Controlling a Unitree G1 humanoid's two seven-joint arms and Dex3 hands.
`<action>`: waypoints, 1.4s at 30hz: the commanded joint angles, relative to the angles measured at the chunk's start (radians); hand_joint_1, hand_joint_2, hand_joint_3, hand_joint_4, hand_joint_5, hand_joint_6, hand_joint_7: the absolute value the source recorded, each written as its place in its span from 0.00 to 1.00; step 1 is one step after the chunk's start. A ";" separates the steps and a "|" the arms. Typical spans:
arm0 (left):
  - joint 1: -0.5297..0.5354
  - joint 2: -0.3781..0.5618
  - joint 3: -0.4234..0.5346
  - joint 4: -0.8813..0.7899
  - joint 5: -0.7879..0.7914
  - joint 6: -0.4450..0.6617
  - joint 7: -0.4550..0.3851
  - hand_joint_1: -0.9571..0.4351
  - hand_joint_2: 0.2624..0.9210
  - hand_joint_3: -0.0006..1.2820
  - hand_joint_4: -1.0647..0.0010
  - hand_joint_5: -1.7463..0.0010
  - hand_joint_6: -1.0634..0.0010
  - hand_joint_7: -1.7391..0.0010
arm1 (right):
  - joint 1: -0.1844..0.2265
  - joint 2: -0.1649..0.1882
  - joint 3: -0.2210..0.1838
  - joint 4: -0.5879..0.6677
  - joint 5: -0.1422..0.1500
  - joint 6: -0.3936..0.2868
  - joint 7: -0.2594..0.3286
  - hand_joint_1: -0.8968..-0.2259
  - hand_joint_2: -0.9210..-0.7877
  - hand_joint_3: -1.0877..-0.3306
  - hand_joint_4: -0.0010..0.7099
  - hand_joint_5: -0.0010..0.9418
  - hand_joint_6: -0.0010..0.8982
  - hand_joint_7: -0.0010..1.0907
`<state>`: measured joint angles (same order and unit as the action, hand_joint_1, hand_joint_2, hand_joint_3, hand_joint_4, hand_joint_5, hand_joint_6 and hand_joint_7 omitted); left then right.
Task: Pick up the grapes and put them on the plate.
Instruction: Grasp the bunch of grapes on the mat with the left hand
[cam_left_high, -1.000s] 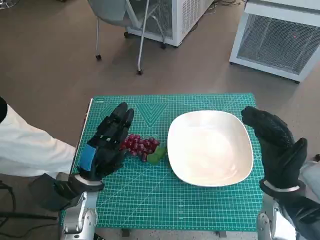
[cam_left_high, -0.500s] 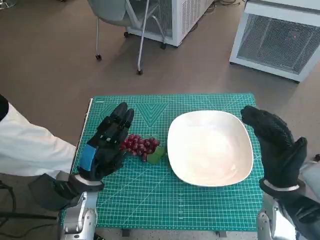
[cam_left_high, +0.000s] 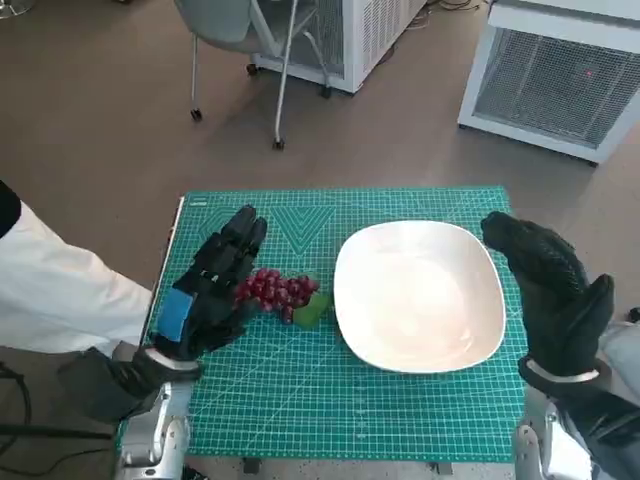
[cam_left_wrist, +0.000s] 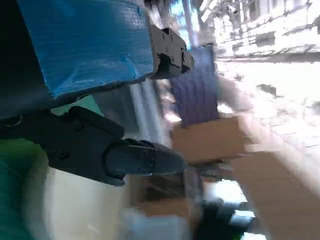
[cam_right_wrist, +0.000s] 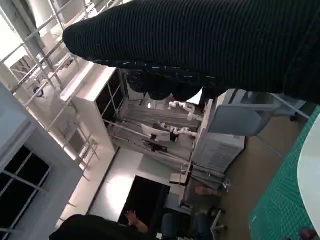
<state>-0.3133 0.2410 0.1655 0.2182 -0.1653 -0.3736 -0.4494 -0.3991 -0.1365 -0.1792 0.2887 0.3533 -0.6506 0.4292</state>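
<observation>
On the green gridded cutting mat (cam_left_high: 300, 400), no writing is readable; red grapes (cam_left_high: 278, 291) lie beside the white plate (cam_left_high: 418, 296). Left hand (cam_left_high: 207, 290) and right hand (cam_left_high: 550, 290) both hover empty, fingers spread. Brown floor surrounds.

Looks like a robotics lab or test room, not a home. Small table covered by a green cutting mat (cam_left_high: 350, 420) with printed grid, sitting on plain brown floor (cam_left_high: 90, 120). White vented cabinets (cam_left_high: 545, 75) at upper right and top centre of the head view, plus a grey chair (cam_left_high: 235, 40) on castors at the top. Right wrist view: white shelving (cam_right_wrist: 95, 95), tall windows (cam_right_wrist: 20, 185), a white robot arm (cam_right_wrist: 182, 107) mid-frame.
</observation>
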 joint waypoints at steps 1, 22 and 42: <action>-0.029 0.150 -0.030 -0.096 0.311 -0.008 0.112 0.36 0.97 0.07 0.90 1.00 0.80 0.96 | 0.012 0.002 -0.003 0.006 0.001 0.011 -0.001 0.64 0.00 0.71 0.90 0.00 0.31 0.59; -0.028 0.227 -0.245 -0.366 0.878 0.474 0.125 0.51 0.65 0.00 0.91 1.00 0.72 0.99 | 0.011 0.004 -0.005 0.007 -0.007 0.011 -0.012 0.64 0.00 0.71 0.90 0.00 0.31 0.58; -0.229 0.187 -0.437 -0.115 0.945 0.661 0.065 0.49 0.68 0.00 0.88 1.00 0.69 0.99 | 0.008 -0.001 -0.008 0.011 -0.006 0.009 -0.008 0.64 0.00 0.71 0.90 0.00 0.31 0.58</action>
<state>-0.4990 0.4400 -0.2439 0.0630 0.7646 0.2631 -0.3735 -0.4010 -0.1358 -0.1870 0.2897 0.3496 -0.6509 0.4207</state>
